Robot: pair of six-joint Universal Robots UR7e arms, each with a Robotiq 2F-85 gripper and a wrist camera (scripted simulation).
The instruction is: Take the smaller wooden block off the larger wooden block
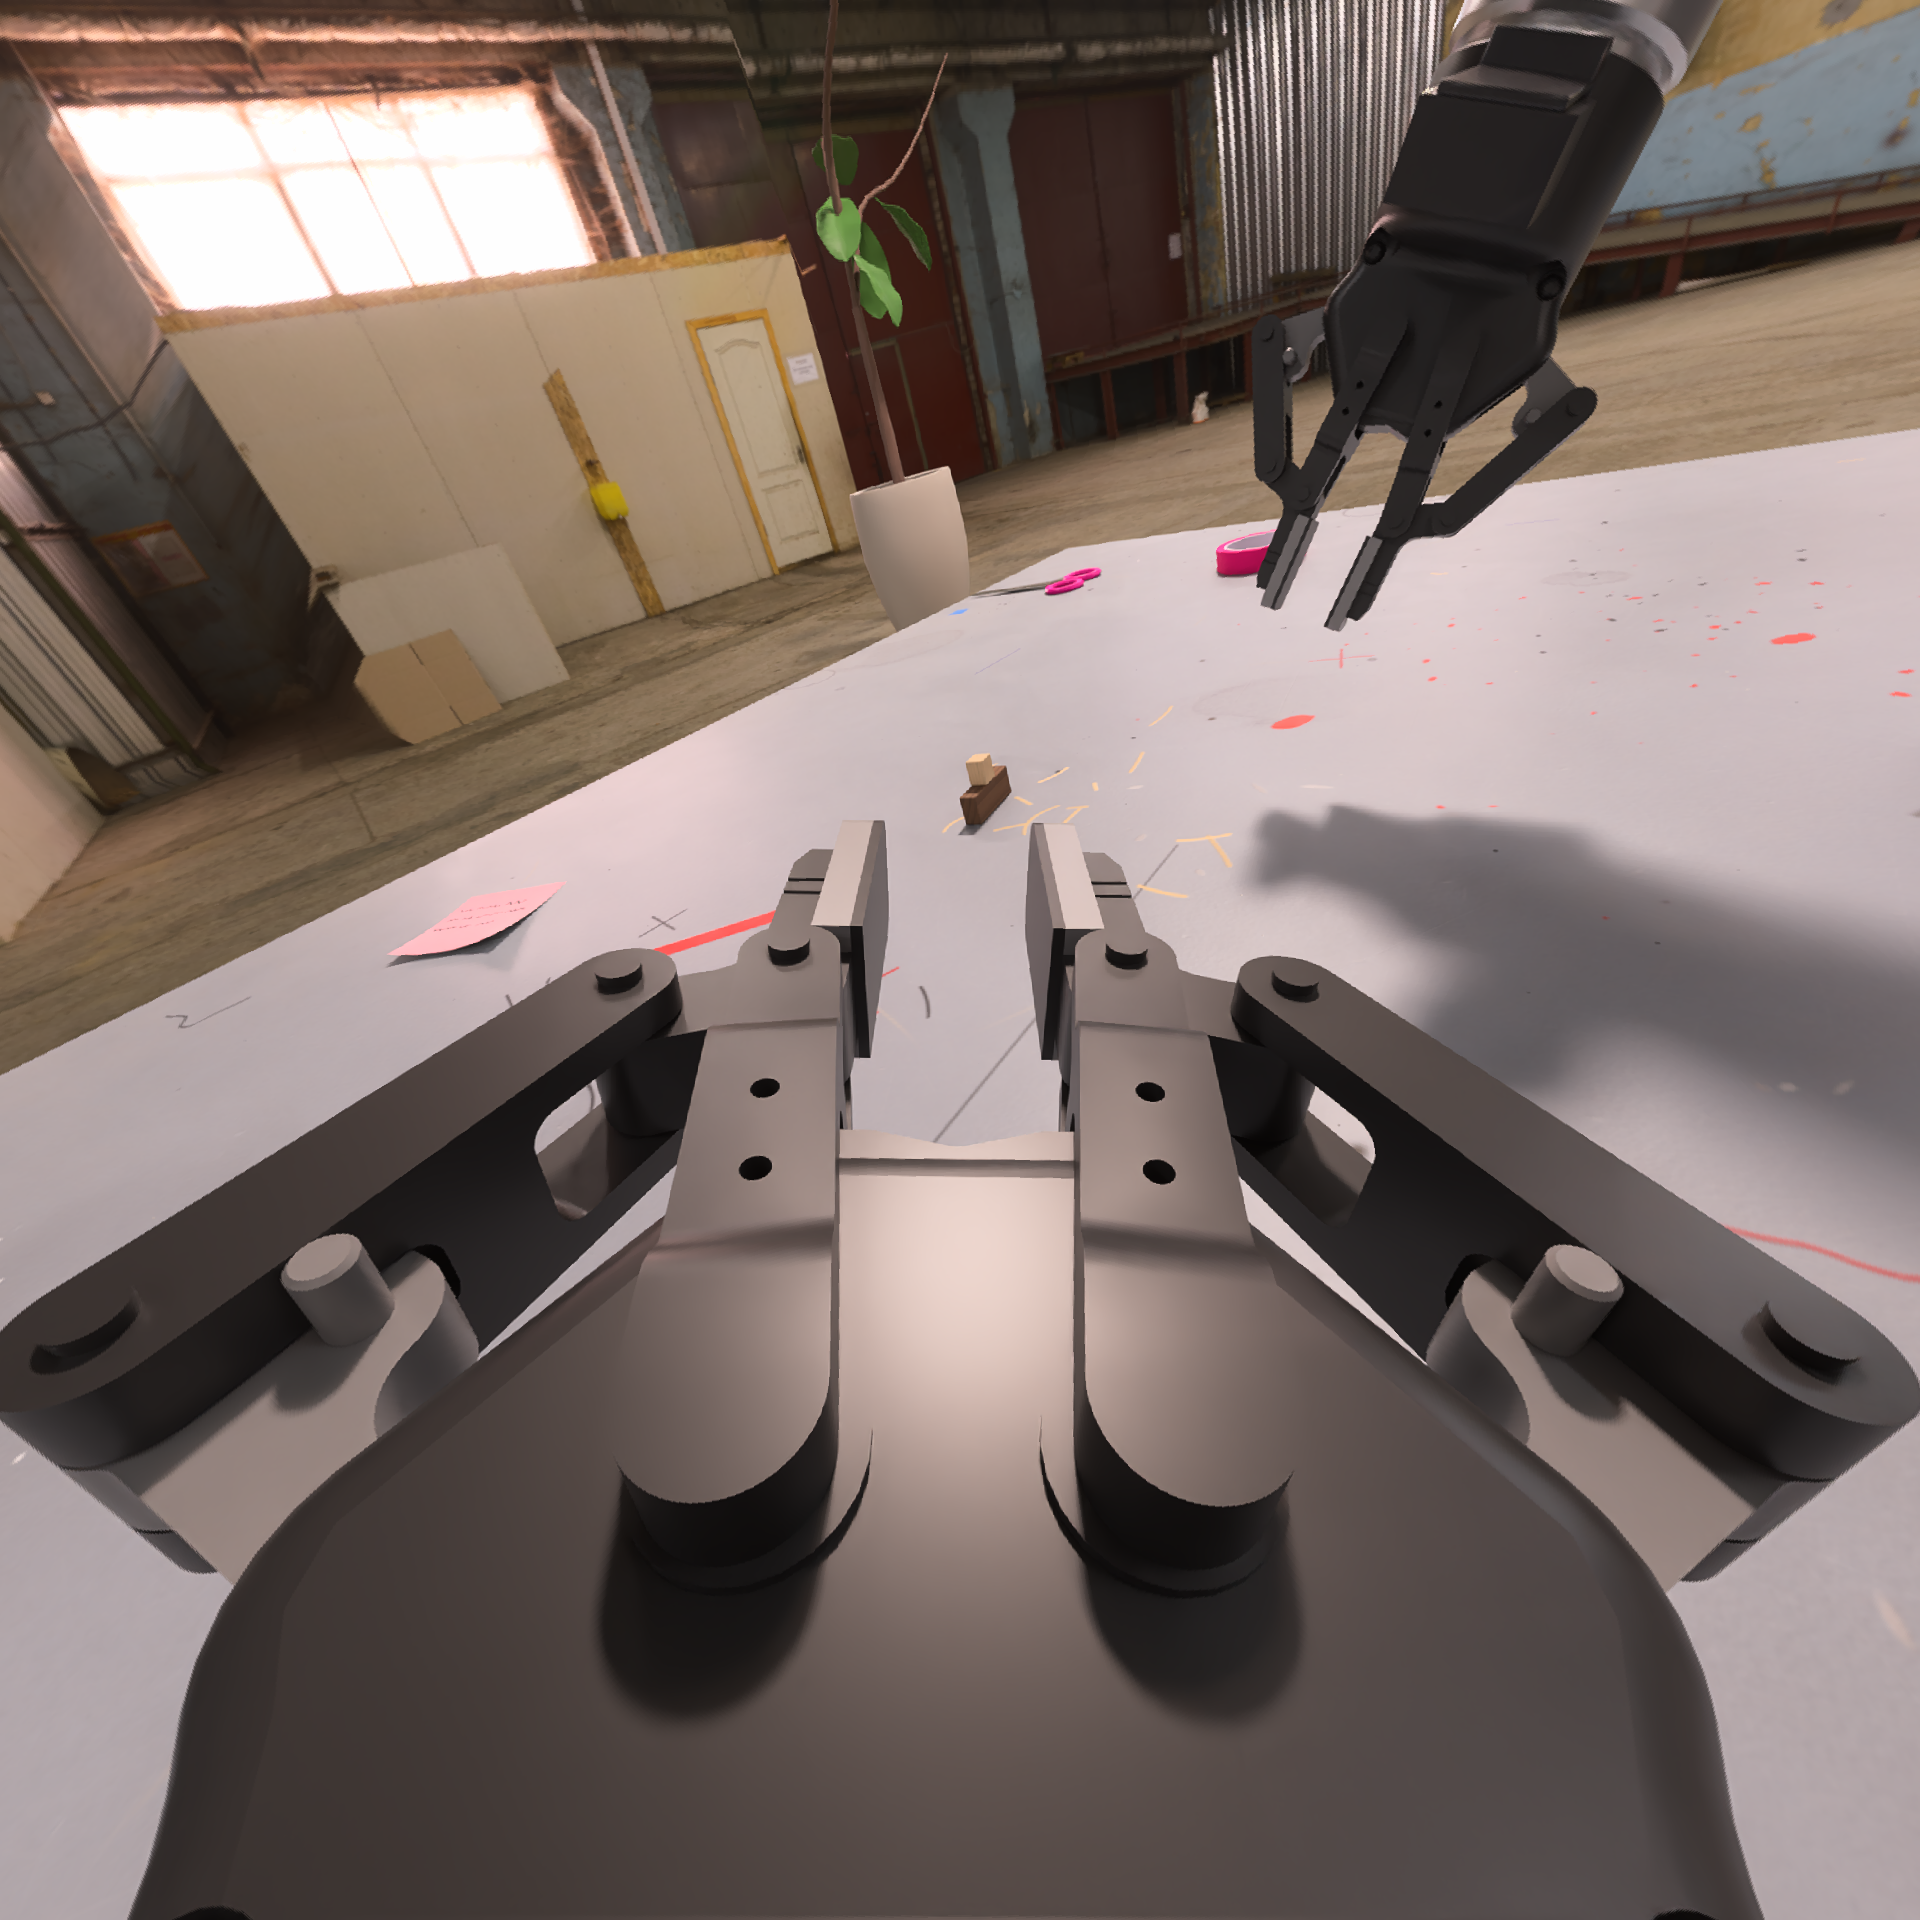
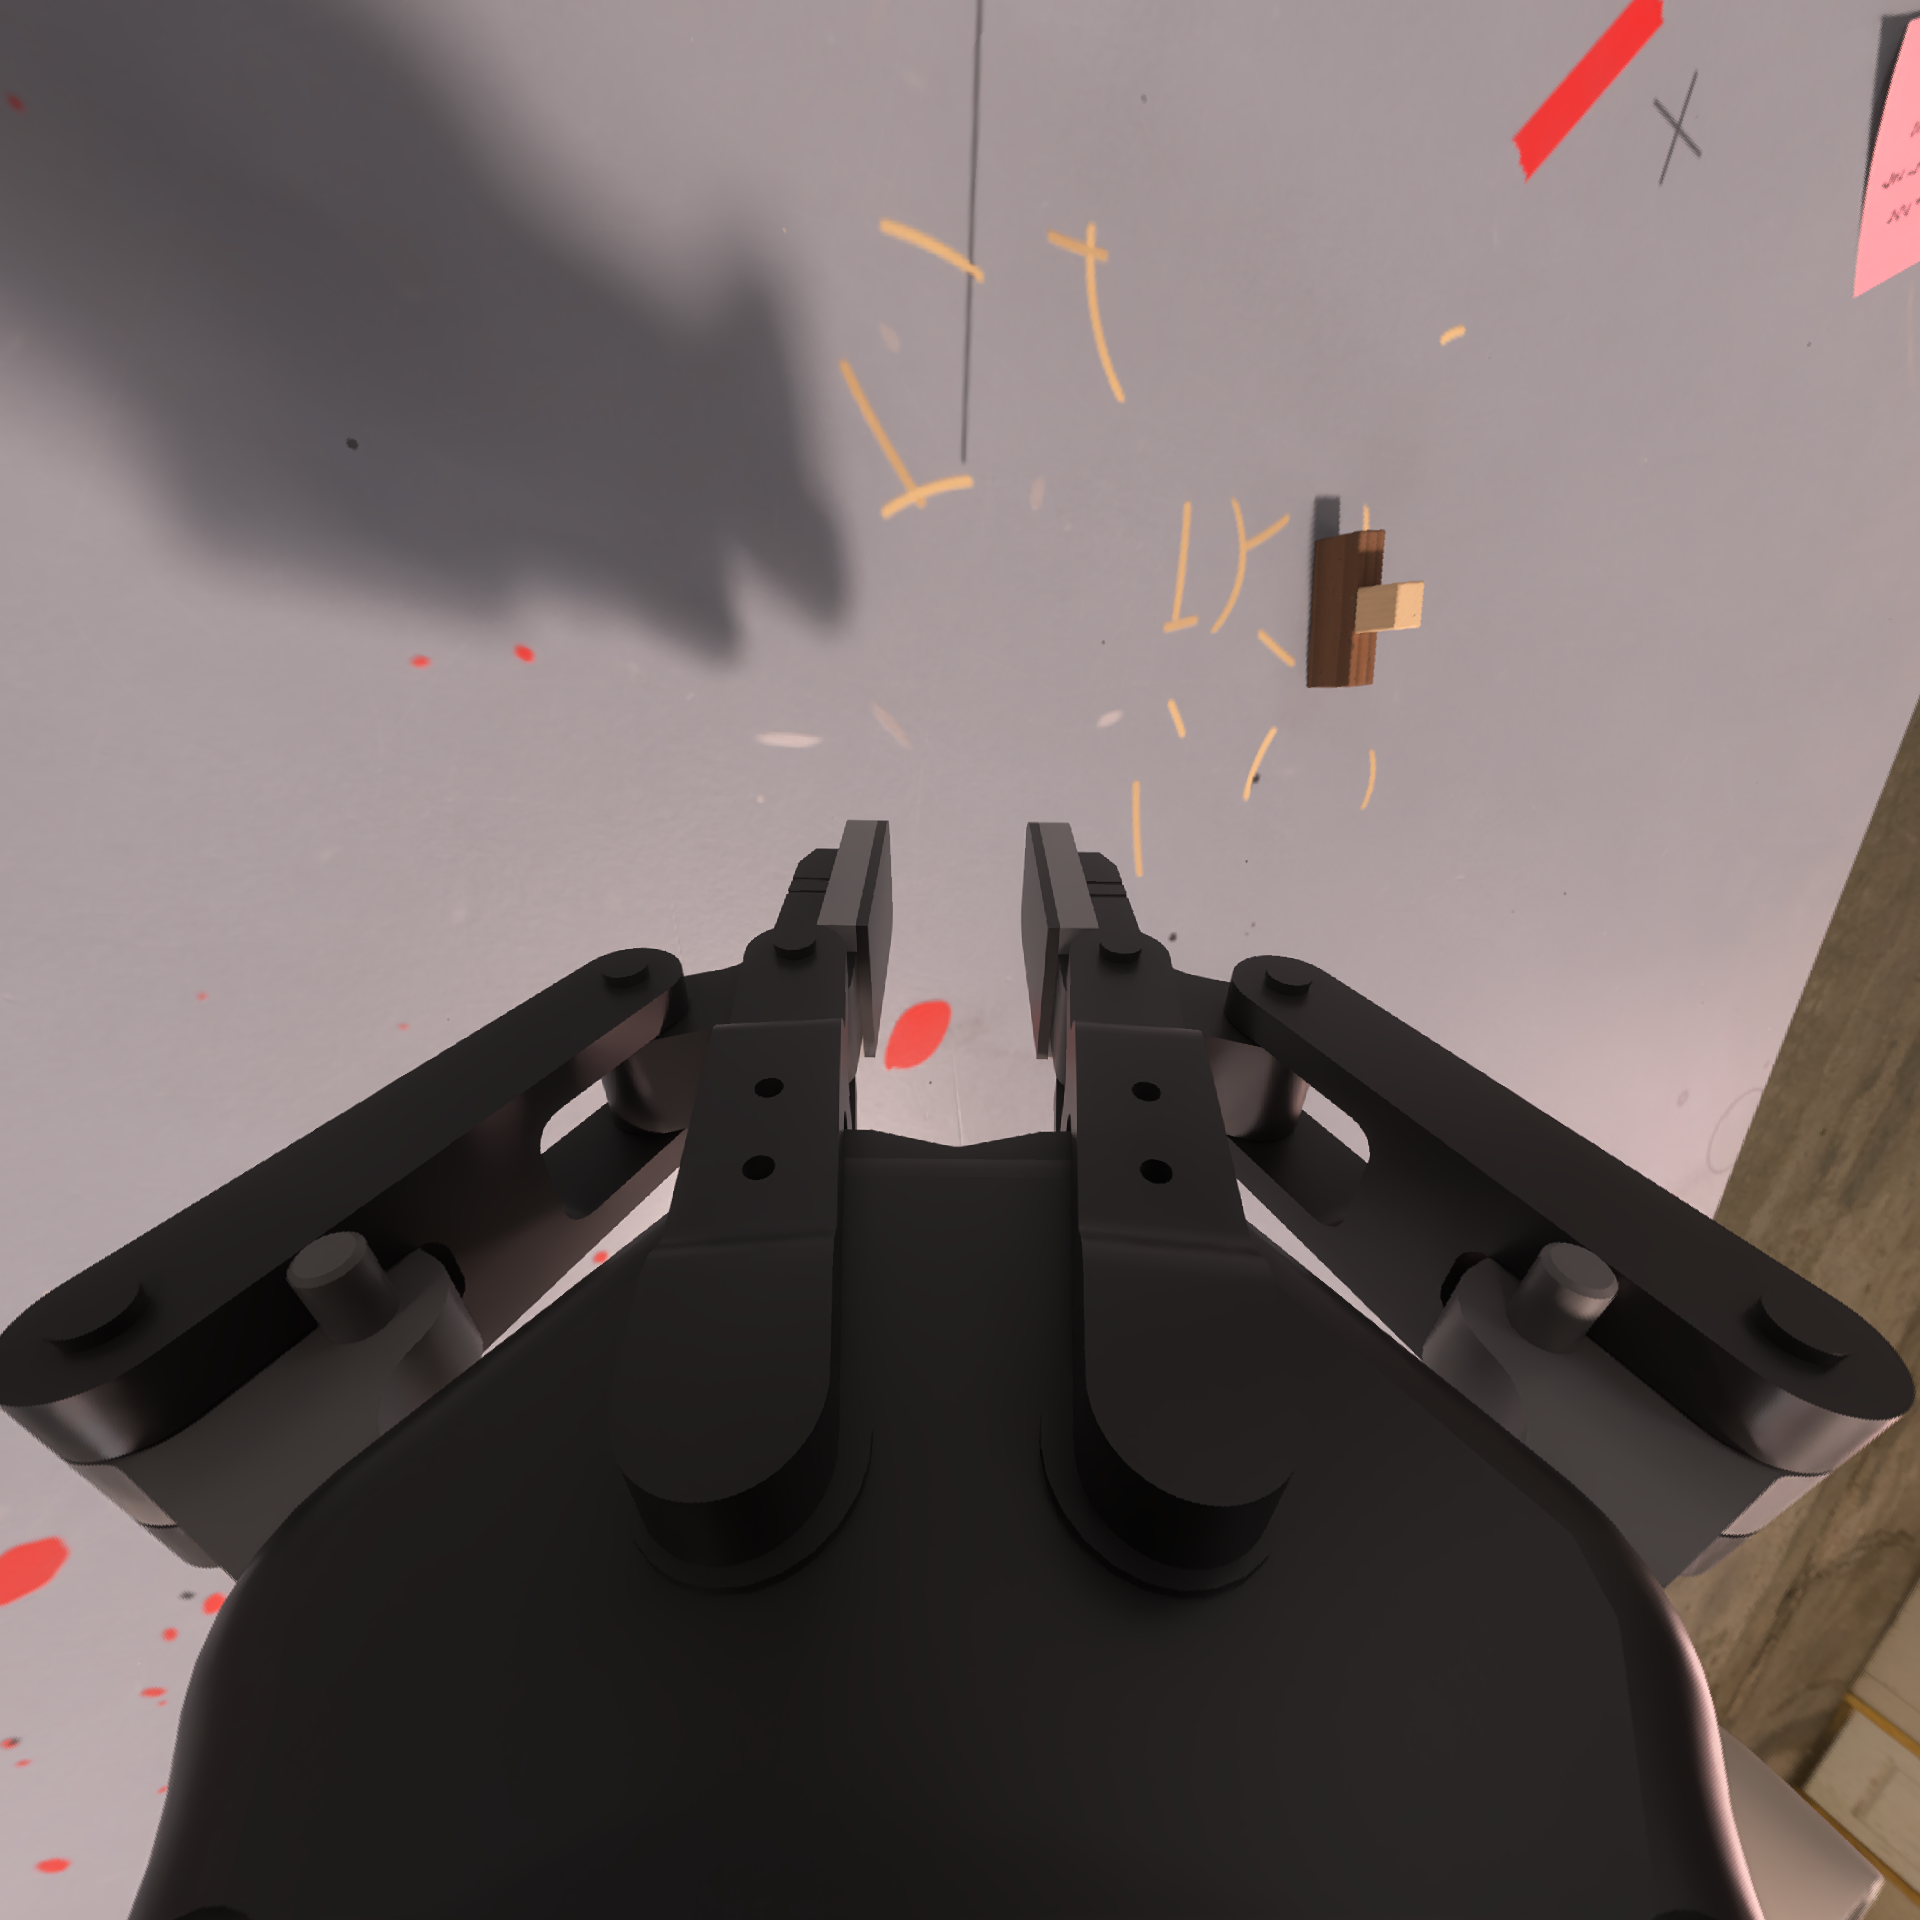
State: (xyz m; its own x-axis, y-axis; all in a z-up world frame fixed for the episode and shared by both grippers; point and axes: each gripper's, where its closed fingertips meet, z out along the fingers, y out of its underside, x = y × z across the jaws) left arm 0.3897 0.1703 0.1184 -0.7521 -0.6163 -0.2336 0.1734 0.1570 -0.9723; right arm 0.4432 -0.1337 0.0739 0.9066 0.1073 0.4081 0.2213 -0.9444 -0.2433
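A small pale wooden block (image 1: 978,770) sits on top of a larger dark brown wooden block (image 1: 985,800) on the grey table, just ahead of my left gripper (image 1: 957,854). The left gripper is open and empty, a short way from the blocks. In the right wrist view the pale block (image 2: 1390,606) rests on the dark block (image 2: 1340,611), up and to the right of my right gripper (image 2: 957,854). The right gripper is open and empty, raised above the table; it also shows in the left wrist view (image 1: 1311,601).
On the table lie a pink paper note (image 1: 480,918), a red tape strip (image 1: 717,933), pink scissors (image 1: 1070,581) and a pink tape roll (image 1: 1242,555). A white plant pot (image 1: 910,540) stands at the table's far edge (image 1: 727,707). Orange and red marks dot the surface.
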